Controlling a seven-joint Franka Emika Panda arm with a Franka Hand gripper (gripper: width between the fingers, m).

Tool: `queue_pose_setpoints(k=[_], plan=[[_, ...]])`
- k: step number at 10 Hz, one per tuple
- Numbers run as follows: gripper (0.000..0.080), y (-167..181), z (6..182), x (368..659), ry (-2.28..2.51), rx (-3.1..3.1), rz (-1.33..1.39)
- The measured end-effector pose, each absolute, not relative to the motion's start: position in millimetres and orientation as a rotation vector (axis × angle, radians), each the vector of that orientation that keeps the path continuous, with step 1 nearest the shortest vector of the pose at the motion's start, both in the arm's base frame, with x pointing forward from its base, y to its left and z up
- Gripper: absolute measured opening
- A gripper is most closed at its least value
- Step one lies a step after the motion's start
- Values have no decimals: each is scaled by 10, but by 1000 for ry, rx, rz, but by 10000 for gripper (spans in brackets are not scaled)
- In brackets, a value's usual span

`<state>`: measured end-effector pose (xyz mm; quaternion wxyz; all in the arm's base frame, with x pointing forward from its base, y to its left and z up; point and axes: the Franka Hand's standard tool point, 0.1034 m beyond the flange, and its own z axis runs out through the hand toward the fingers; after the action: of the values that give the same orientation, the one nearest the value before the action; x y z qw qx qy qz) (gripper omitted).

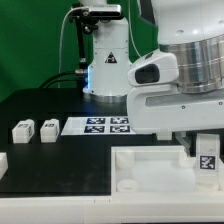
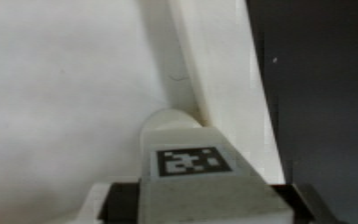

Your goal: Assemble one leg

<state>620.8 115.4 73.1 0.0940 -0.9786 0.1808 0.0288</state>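
Note:
My gripper is shut on a leg, a stubby white block with a black-and-white tag. It holds the leg over the right end of the large white tray-like piece. In the wrist view the leg sits between my gripper's dark fingers, its tip against the inner wall of the tray-like piece. Two more legs lie on the black table at the exterior view's left. A fourth leg is partly in view.
The marker board lies flat behind the tray-like piece. The arm's white base stands at the back. A small white part sits at the exterior view's left edge. The arm's body hides the right rear.

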Motion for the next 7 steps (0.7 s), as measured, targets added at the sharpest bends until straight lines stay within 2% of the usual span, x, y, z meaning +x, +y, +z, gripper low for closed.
queue_pose_setpoints(k=[5,7], plan=[[294,1245,709,6216,1641,-2417,172],[294,1236,709,6246,1886,-2179,222]])
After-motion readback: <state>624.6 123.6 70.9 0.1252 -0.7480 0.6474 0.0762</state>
